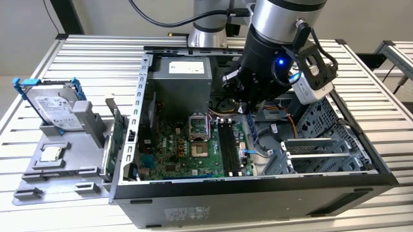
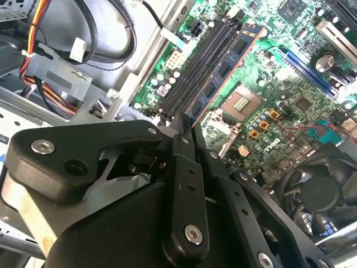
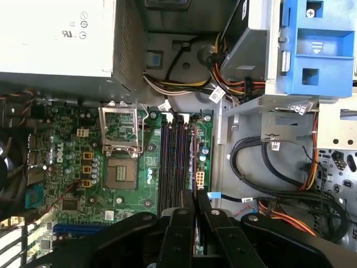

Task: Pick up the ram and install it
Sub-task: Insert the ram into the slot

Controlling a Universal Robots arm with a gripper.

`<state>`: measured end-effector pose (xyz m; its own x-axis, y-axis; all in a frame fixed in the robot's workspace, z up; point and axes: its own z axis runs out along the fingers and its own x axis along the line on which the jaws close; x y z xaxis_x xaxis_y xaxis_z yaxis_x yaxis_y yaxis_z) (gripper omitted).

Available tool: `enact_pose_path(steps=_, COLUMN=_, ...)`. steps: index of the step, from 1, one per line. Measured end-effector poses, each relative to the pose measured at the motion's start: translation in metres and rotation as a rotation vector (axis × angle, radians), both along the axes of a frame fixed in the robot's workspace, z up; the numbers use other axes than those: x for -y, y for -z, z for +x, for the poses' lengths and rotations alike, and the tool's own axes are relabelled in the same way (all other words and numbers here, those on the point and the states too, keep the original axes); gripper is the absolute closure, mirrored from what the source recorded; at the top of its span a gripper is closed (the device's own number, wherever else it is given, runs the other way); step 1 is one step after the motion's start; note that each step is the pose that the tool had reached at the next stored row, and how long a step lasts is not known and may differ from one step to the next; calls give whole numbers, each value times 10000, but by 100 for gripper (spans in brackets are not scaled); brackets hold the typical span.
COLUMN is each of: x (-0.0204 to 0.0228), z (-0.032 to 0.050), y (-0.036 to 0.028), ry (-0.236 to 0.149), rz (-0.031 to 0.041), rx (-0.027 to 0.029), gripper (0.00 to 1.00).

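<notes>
My gripper (image 1: 244,99) hangs inside the open computer case, over the back end of the black memory slots (image 1: 227,140). In both wrist views its fingers (image 2: 188,125) (image 3: 194,195) stand almost together, shut on the ram (image 2: 234,61). The ram is a thin dark board with small chips on its face and a gold contact edge. It runs out from the fingertips along the slots (image 2: 201,61) (image 3: 175,162) and sits well above them, its contact edge still showing. The part of it between the fingers is hidden.
The empty processor socket (image 3: 121,173) lies beside the slots, with the power supply (image 1: 184,72) behind. Cable bundles (image 3: 262,162) and a drive cage (image 1: 322,145) crowd the exterior view's right. A grey tray (image 1: 38,188) outside holds a hard drive (image 1: 55,108), a chip (image 1: 50,153) and an upright green card (image 1: 116,140).
</notes>
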<state>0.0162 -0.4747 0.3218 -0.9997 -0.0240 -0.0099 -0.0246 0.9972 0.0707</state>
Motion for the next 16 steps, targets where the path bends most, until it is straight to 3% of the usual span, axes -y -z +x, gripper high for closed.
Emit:
enact_pose_path(steps=6, x=-1, z=0, y=9, ry=-1, rz=0, rx=1, gripper=100)
enact_pose_path(steps=13, x=0, z=2, y=118, ry=0, rz=-4, rx=-1, gripper=100)
enact_pose_path(steps=16, x=0, z=2, y=128, ry=0, rz=-7, rx=-2, gripper=100)
